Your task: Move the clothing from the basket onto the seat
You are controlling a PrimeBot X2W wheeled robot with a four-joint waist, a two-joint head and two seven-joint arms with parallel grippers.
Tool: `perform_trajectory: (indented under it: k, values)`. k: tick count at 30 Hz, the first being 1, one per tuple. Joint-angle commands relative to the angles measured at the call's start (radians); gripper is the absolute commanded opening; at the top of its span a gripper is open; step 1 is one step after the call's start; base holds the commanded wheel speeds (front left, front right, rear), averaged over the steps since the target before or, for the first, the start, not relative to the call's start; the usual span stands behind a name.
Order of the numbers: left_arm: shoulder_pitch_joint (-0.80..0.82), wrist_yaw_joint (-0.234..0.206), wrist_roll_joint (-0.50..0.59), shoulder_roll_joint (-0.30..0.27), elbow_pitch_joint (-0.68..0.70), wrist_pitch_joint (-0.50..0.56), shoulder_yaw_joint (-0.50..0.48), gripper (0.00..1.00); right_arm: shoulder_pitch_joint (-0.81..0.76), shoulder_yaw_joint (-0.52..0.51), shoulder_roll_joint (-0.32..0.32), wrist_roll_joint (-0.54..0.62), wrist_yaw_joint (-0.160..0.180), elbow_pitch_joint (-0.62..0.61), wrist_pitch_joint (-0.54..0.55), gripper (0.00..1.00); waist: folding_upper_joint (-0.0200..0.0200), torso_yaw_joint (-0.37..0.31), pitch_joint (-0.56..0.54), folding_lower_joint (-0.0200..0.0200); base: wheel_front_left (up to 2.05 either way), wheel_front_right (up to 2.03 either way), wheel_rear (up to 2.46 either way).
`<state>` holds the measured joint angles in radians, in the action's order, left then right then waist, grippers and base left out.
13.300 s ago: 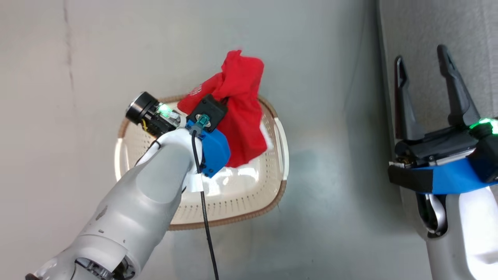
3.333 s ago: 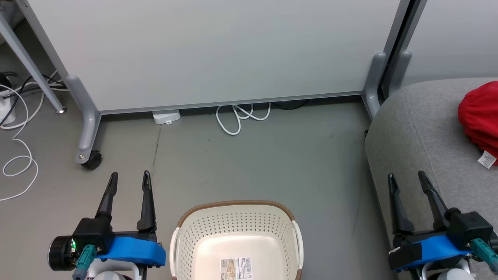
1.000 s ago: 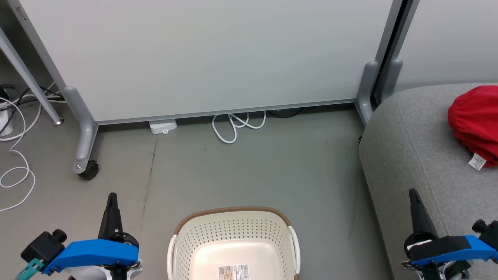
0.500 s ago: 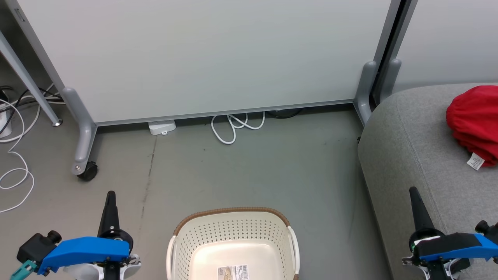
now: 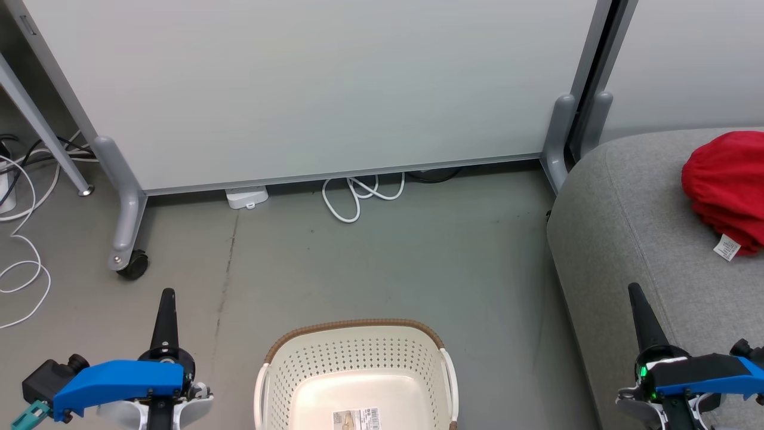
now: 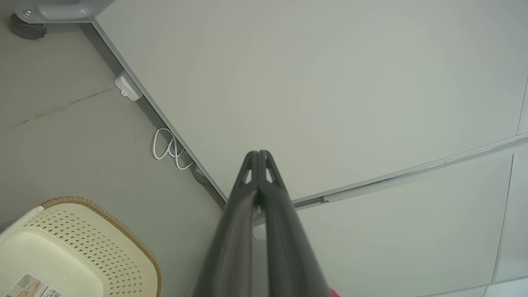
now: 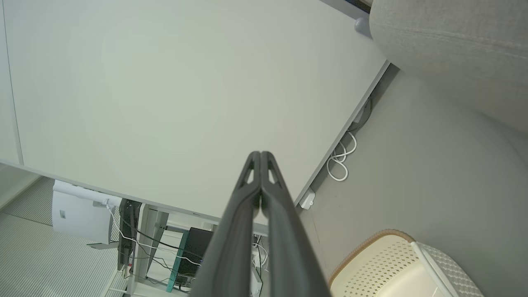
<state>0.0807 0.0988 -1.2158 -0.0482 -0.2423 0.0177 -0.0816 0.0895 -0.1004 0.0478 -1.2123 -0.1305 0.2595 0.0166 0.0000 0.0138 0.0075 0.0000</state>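
Head view, left to right

Lower left: left gripper [image 5: 168, 295], seen edge-on. Fingers pressed together with nothing between them, plain in the left wrist view [image 6: 259, 154].

Bottom centre: basket [image 5: 358, 353] on the floor [image 5: 382, 263], between the two arms. Bare inside apart from a barcode sticker [image 5: 356, 419].

Right: seat [image 5: 627, 203], carrying the clothing [image 5: 725, 179] as one red heap with a white label [image 5: 726, 246] at its near end. Heap cut by the picture's edge; one garment or two, impossible to tell.

Lower right: right gripper [image 5: 634, 289], likewise closed and empty, hovering over the seat's near edge.

Deciding relation: clothing up and to the right of the right gripper, well apart from the left one. Long axis running roughly away from the robot. Right arm clearly nearer. Judged from the bare basket, nothing left to fetch.

Wrist views: basket rim [image 6: 103, 214] at lower left in the left; closed tips [image 7: 260, 154], the seat's rounded corner [image 7: 449, 41] and basket [image 7: 383, 255] in the right
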Motion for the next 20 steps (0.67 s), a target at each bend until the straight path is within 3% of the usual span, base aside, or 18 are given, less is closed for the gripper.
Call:
perform_trajectory:
  k: [1,20]
  values:
    - [0.021,0.002,-0.022,-0.003,0.012,0.006,-0.005,0.00,0.022,-0.003,0.004,-0.023,0.000,-0.009,0.007,0.00,0.0000,0.000,0.000,0.0000,0.00,0.00,0.00]
    - [0.029,0.003,-0.192,-0.003,0.019,0.049,-0.021,0.00,0.031,-0.010,0.004,-0.194,0.000,-0.008,0.050,0.00,0.0000,-0.006,-0.004,0.0000,0.00,0.00,0.00]
